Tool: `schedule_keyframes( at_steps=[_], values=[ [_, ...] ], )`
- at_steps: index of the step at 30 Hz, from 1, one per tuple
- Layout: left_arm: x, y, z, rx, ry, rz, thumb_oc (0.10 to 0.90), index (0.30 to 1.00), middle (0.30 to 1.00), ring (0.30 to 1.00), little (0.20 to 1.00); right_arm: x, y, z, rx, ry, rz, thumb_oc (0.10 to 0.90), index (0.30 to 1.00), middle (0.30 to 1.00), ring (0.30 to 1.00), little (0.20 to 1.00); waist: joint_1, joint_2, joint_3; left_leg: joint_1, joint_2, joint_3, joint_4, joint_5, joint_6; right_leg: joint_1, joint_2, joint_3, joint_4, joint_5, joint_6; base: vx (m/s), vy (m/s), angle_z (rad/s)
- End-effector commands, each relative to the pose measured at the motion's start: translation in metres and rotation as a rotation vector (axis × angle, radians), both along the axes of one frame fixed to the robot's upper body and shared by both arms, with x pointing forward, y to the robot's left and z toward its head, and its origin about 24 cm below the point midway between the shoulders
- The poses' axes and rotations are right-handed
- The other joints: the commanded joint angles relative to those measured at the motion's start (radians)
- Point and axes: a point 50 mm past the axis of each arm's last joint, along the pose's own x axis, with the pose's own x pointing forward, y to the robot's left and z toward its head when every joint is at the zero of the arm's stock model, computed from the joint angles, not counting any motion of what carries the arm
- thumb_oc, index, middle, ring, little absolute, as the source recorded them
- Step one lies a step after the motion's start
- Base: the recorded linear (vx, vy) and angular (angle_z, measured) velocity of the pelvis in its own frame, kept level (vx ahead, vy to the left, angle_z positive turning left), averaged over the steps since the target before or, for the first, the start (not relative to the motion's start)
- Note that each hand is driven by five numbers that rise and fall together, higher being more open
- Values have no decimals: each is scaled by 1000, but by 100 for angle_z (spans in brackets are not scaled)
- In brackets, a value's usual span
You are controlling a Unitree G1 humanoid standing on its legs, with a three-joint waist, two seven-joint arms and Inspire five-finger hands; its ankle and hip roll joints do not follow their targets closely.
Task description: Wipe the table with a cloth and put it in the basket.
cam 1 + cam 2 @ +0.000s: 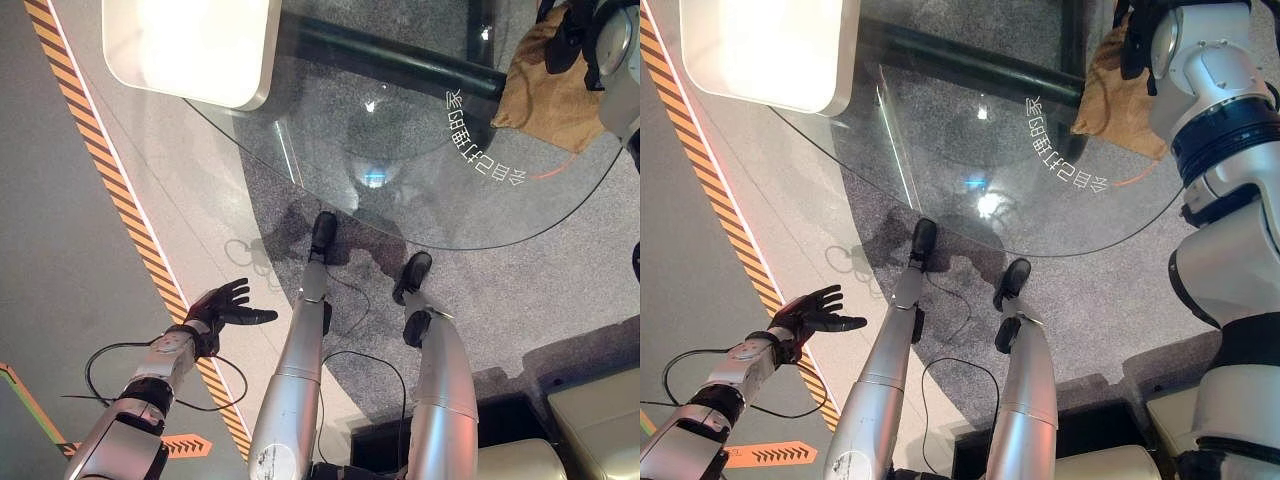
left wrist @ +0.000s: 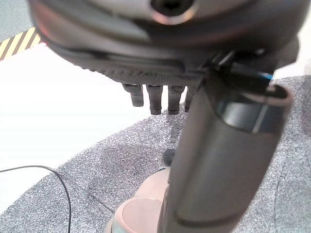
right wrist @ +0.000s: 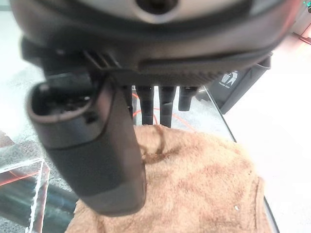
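A brown terry cloth [image 1: 545, 90] lies bunched at the far right of the round glass table [image 1: 400, 130]. My right hand [image 1: 565, 35] rests on the cloth's far edge. In the right wrist view its fingers [image 3: 165, 104] run straight down onto the cloth [image 3: 204, 184], with the thumb [image 3: 92, 145] held off it, so the hand is open. My left hand [image 1: 225, 305] hangs low at the left, beside the table and above the floor, fingers spread and holding nothing.
A white square slab [image 1: 190, 45] stands at the table's far left. A black bar [image 1: 400, 60] runs under the glass. Orange-black striped tape [image 1: 130, 220] crosses the floor at left. A dark bin [image 3: 238, 87] stands past the table's edge. A beige seat [image 1: 600, 410] is at lower right.
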Motion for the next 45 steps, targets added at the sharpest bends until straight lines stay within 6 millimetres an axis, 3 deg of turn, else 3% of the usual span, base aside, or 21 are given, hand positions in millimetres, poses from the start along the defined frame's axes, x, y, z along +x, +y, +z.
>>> schedule_keyframes(
  at_steps=[1,29,45],
  values=[
    [-36,32,-20,31,104,79,800,900,900,900,900,-5,-40,-22,-47,125,-151,100,300,300,300,200,-14,18,-7,9,-74,76,88,-108,88,63,62,-60,-218,150,2,0,0,0],
    [-36,32,-19,27,104,75,800,900,900,900,900,-4,-38,-23,-24,128,-131,100,300,300,300,200,-16,20,-7,20,-74,78,81,-105,87,71,64,-58,-224,153,3,0,0,0],
    [-35,21,-24,3,95,68,800,900,900,900,900,-2,-18,-11,129,-119,20,100,300,300,300,200,-13,24,-7,43,-80,69,55,-100,89,92,70,-51,-253,162,9,-5,21,0]
  ],
)
